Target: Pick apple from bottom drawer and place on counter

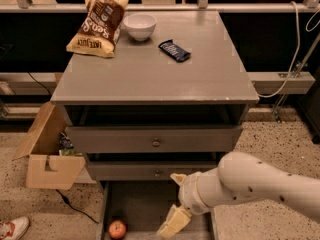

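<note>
Apple (117, 229) sits by the left wall of the bottom drawer (142, 209); your gripper (175, 222) hangs near its right edge, open or closed unclear. Come down off-centre and you may knock it rolling away.

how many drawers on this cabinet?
3: upper knobbed drawer just under the counter, second knobbed drawer below it, and the open bottom drawer with the apple inside. The claw hangs over the bottom drawer, right of the apple.
</note>
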{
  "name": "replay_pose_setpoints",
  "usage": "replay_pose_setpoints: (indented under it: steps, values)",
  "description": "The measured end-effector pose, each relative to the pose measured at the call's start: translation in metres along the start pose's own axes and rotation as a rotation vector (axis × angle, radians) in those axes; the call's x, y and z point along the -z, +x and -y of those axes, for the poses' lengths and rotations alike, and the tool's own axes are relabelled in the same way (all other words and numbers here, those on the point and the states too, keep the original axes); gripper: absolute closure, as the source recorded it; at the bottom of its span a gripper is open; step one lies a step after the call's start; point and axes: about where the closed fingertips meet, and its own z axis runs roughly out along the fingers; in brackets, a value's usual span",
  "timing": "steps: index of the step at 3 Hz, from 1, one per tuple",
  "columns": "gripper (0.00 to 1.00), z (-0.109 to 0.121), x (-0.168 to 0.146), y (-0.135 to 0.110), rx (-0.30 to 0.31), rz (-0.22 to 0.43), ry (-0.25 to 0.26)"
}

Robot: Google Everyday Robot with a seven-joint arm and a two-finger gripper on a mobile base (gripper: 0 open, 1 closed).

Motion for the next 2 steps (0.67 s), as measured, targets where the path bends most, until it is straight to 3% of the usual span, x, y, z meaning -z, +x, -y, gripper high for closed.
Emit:
replay_pose_setpoints:
  steps: [1,2]
  values:
    - [0.00,0.012,-0.055,0.019,-0.008,0.057,0.018]
    - [0.00,0.018,-0.066,0.025,-0.039,0.076,0.032]
